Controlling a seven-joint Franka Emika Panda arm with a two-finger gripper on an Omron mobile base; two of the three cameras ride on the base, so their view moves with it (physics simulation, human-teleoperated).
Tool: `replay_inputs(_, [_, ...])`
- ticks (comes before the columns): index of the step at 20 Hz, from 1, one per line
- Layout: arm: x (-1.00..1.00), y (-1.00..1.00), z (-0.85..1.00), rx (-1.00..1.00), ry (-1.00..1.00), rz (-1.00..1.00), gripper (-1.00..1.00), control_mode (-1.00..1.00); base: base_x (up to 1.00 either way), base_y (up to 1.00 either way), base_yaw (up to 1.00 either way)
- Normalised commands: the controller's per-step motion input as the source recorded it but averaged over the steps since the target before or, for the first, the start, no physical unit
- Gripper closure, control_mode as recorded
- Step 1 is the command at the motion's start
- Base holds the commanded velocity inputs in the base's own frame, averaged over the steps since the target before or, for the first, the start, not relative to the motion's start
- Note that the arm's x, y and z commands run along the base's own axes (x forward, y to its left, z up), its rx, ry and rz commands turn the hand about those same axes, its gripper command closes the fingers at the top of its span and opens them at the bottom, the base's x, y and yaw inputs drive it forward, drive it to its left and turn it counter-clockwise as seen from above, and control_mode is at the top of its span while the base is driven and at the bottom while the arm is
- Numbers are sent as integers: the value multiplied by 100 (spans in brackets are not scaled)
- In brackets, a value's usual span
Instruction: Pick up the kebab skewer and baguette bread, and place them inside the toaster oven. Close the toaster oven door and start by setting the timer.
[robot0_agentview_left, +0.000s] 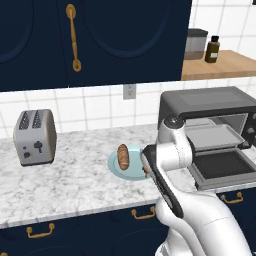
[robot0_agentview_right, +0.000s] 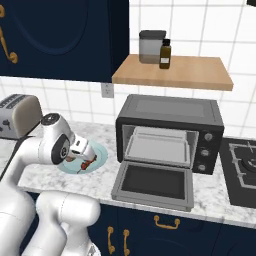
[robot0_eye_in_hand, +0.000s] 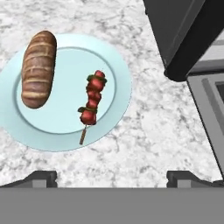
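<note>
A light blue plate (robot0_eye_in_hand: 113, 65) on the marble counter holds the golden-brown baguette bread (robot0_eye_in_hand: 39, 68) on its left and the kebab skewer (robot0_eye_in_hand: 92, 103) with red chunks near its middle. My gripper (robot0_eye_in_hand: 113, 178) hovers above the plate, open and holding nothing; its fingertips (robot0_eye_in_hand: 41, 177) are spread wide. The baguette (robot0_agentview_left: 123, 156) also shows in the left base view, and the skewer (robot0_agentview_right: 87, 163) in the right base view, just under my hand. The toaster oven (robot0_agentview_right: 170, 120) stands right of the plate, with its door (robot0_agentview_right: 152, 182) folded down open and a tray inside.
A silver two-slot toaster (robot0_agentview_left: 35, 137) sits at the counter's left. The oven's knobs (robot0_agentview_right: 205, 145) are on its right front. A stove top (robot0_agentview_right: 245, 170) lies right of the oven. A wooden shelf (robot0_agentview_right: 175, 70) above carries a jar and a bottle.
</note>
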Motion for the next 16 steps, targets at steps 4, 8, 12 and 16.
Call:
replay_inputs(4, [51,16,-49,2,13,0,-100,-100,0,0,0])
replay_inputs(8, [26,13,-39,2,11,0,-100,-100,0,0,0])
replay_inputs(12, [35,5,-28,0,12,0,-100,-100,0,0,0])
replay_inputs(16, [26,3,-24,0,12,0,-100,-100,0,0,0])
